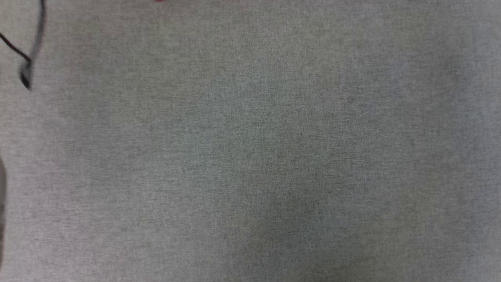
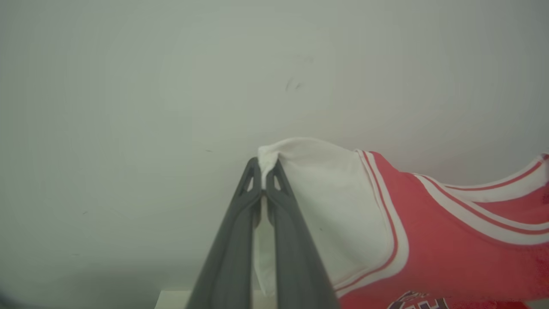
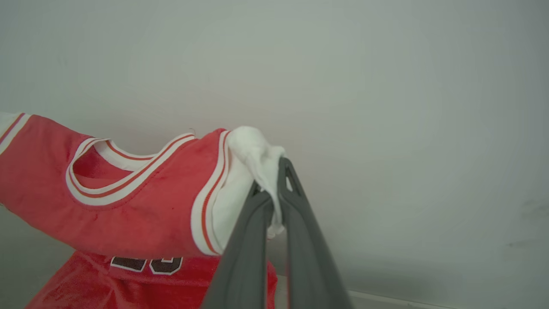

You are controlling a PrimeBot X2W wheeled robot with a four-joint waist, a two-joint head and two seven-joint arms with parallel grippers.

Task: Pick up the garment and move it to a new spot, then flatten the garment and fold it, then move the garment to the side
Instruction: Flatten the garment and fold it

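Grey woven surface (image 1: 250,156), dark cable (image 1: 15,49), pale wall (image 2: 171,86) behind garment (image 2: 429,240)

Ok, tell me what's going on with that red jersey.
Both arms hold the garment up by its white sleeves. The left gripper is shut on one sleeve and the right gripper on the other. It hangs spread between them before a pale wall, and it is not yet laid flat or folded.

Garment (image 2: 450,240) lettering (image 2: 420,302) (black, white-outlined) is cut off.
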